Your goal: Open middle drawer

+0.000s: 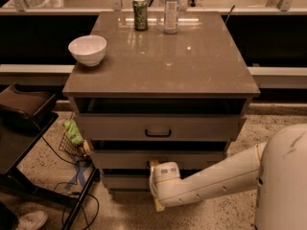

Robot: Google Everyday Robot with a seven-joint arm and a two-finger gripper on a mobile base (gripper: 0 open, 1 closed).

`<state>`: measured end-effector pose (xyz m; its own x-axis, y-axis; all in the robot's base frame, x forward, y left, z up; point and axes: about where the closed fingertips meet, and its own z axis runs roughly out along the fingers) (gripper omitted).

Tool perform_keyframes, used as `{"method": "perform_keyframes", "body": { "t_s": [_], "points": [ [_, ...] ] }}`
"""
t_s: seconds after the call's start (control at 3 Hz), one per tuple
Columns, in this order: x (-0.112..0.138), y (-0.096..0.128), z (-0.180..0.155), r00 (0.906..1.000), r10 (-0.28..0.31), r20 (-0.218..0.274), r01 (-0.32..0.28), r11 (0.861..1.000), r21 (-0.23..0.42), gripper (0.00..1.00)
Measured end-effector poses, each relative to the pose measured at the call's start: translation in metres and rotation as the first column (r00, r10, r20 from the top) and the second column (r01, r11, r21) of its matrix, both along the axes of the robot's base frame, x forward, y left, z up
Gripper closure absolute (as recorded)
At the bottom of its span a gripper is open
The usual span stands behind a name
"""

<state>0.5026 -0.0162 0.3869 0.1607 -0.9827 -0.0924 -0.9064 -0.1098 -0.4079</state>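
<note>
The middle drawer [196,159] is the grey-beige front in the middle of the cabinet, under the taller top drawer [120,127] with its black bar handle [158,132]. My gripper [154,169] is at the centre of the middle drawer's front, right where its handle would be. The handle is hidden behind the gripper. My white arm [216,178] reaches in from the lower right, across the bottom drawer [122,181].
On the cabinet top [192,66] are a white bowl [87,49], a green can [140,13] and a clear bottle [171,8]. A dark chair [24,109], a wire basket [72,140] and floor cables [81,200] lie to the left.
</note>
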Motion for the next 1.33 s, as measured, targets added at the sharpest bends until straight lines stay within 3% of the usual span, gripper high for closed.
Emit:
{"method": "perform_keyframes", "body": {
  "t_s": [1.33],
  "points": [
    [0.013, -0.005, -0.032, 0.9994, 0.015, -0.031, -0.019, 0.992, -0.121, 0.0]
  ]
}}
